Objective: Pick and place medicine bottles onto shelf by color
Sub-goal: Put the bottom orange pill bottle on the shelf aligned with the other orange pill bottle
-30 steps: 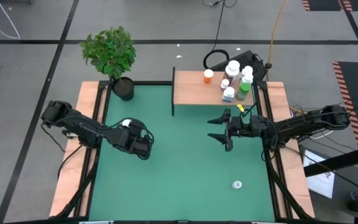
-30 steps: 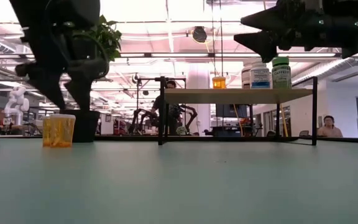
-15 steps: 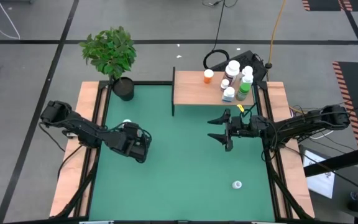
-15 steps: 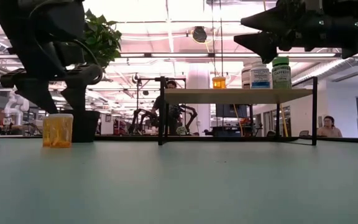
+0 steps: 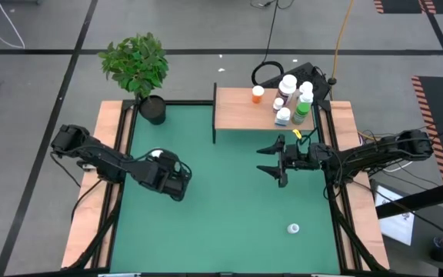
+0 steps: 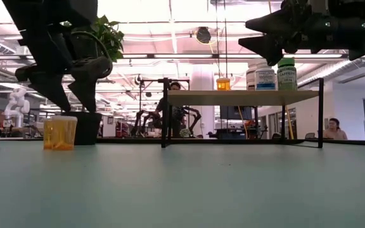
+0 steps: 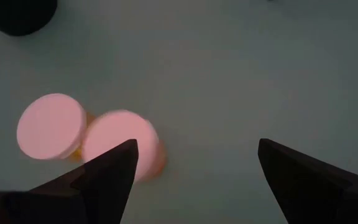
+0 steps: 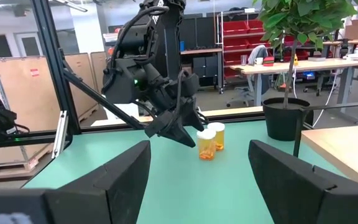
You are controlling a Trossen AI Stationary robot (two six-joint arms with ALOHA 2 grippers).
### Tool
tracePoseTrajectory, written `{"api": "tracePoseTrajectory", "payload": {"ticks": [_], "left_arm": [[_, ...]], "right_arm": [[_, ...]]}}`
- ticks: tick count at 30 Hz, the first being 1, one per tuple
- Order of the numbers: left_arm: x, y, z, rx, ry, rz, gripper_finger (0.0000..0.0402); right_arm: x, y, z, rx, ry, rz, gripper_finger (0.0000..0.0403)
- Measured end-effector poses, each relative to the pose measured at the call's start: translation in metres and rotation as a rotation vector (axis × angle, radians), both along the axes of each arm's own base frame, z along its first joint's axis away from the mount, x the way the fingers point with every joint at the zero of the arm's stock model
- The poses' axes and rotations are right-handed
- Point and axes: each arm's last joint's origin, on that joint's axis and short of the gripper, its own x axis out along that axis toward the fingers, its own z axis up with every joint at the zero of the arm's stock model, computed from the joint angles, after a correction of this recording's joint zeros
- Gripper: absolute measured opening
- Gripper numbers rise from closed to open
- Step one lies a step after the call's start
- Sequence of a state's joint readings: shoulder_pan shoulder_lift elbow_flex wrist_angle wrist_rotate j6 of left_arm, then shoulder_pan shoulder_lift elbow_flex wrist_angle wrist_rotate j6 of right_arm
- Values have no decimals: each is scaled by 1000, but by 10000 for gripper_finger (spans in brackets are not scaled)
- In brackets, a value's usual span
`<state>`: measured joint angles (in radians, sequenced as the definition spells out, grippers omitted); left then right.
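Two amber medicine bottles with white caps point(image 7: 51, 126) point(image 7: 120, 143) stand side by side on their bases on the green table, left of centre point(image 6: 59, 132). My left gripper point(image 7: 194, 162) hangs open, slanting down, just above and beside them point(image 6: 70, 109), touching neither. The shelf point(image 5: 237, 115) stands on thin black legs at the far edge and carries several bottles, among them an amber one point(image 5: 258, 94), a white one point(image 5: 288, 85) and a green one point(image 5: 301, 111). My right gripper point(image 5: 260, 160) waits open and level, in front of the shelf. A white bottle point(image 5: 293, 228) stands near the front right.
A potted plant point(image 5: 137, 65) stands at the table's far left corner, its black pot point(image 8: 284, 118) behind the amber bottles. Light wooden rails point(image 5: 106, 154) edge the table on both sides. A person point(image 6: 334, 128) sits in the room beyond the table.
My left gripper has swayed a little toward the table's left edge and back again above the two amber bottles, staying open. The bottles have stayed where they were.
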<state>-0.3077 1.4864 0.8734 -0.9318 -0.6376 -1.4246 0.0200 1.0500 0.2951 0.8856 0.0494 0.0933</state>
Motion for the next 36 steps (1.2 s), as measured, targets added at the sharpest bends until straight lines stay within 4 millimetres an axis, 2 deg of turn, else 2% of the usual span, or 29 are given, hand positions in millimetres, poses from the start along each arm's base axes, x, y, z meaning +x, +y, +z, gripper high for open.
{"api": "tracePoseTrajectory", "payload": {"ticks": [6, 10, 13, 23, 28, 36], "left_arm": [[-2, -5, 1, 35, -40, 17, 335], [-5, -15, 1, 77, -149, 71, 335], [-8, -23, -4, 98, -208, 102, 335], [-30, -42, -24, 48, -214, 138, 335], [-42, -39, -36, 33, -220, 206, 335], [-45, -15, -60, 12, -203, 263, 335]], "right_arm": [[0, 0, 0, 0, 1, 0, 265], [0, 0, -1, 0, 7, 0, 265], [0, 0, -1, 0, 9, 0, 265], [0, 0, -3, -1, 27, 2, 265], [0, 0, -3, -1, 31, 2, 265], [0, 0, -2, 19, 21, 3, 265]]}}
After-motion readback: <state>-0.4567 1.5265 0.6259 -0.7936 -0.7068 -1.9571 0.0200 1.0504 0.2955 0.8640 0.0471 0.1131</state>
